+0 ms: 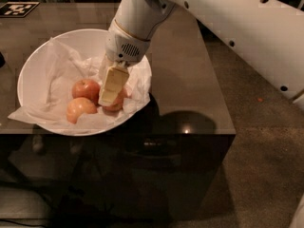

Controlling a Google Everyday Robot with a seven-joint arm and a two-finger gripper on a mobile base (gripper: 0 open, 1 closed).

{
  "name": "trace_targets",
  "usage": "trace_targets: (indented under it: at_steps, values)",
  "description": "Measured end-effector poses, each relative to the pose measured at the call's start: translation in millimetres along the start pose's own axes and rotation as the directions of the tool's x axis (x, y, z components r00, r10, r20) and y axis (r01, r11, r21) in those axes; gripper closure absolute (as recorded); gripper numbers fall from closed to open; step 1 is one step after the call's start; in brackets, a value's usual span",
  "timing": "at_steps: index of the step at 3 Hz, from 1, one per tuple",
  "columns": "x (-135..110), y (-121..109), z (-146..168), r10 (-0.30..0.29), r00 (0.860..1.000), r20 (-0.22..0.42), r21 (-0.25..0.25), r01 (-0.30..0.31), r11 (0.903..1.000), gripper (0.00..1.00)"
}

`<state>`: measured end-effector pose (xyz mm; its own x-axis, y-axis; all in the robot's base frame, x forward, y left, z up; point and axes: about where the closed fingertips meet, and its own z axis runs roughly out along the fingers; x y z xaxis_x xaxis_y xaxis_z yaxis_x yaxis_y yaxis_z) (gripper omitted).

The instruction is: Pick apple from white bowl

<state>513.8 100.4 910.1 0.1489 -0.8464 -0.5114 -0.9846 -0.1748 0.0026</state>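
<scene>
The white bowl (33,75) sits on the dark table at the left, lined with crumpled white paper, and holds three apples. My gripper (110,99) reaches down into the bowl's right half. It stands over a red-orange apple (118,105) and hides most of it. A duller red apple (85,89) lies just left of the gripper. A paler yellow-pink apple (80,109) lies in front of that one.
The bowl stands near the front edge of the dark table (190,80). My white arm (237,27) crosses from the upper right. A black-and-white marker tag (18,8) lies at the table's far left. The floor (266,151) is to the right.
</scene>
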Motion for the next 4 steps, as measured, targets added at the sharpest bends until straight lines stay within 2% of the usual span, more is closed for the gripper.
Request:
trace_targets:
  at_steps: [1, 2, 3, 4]
  values:
    - [0.0, 0.0, 0.0, 0.0, 1.0, 0.0, 0.0, 0.0, 1.0, 0.15]
    - [0.0, 0.0, 0.0, 0.0, 1.0, 0.0, 0.0, 0.0, 1.0, 0.0]
    - [0.0, 0.0, 0.0, 0.0, 1.0, 0.0, 0.0, 0.0, 1.0, 0.17]
    - [0.0, 0.0, 0.0, 0.0, 1.0, 0.0, 0.0, 0.0, 1.0, 0.14]
